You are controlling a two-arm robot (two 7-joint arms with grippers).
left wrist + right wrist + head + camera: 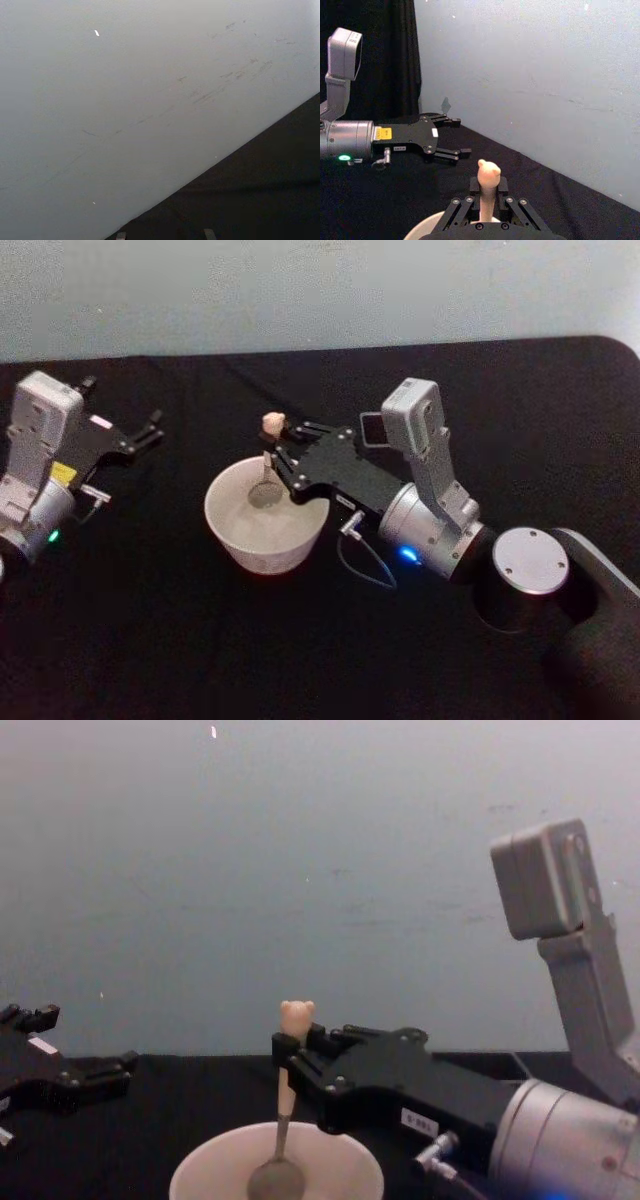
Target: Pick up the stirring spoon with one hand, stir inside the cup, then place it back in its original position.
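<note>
My right gripper (278,458) is shut on the stirring spoon (267,472) over the cup (228,530). The spoon stands nearly upright, its bear head (295,1014) above the fingers and its grey metal bowl (276,1180) low inside the wide cream cup (200,1167). In the right wrist view the beige handle (486,200) rises between the black fingers (464,206). My left gripper (157,430) hangs open and empty above the table to the cup's left, also seen in the right wrist view (462,136). The original position is out of view.
A black cloth (150,640) covers the table, with a pale wall (300,290) close behind it. The right arm's elbow joint (530,560) lies low at the front right. A thin cable (365,565) loops beside the cup.
</note>
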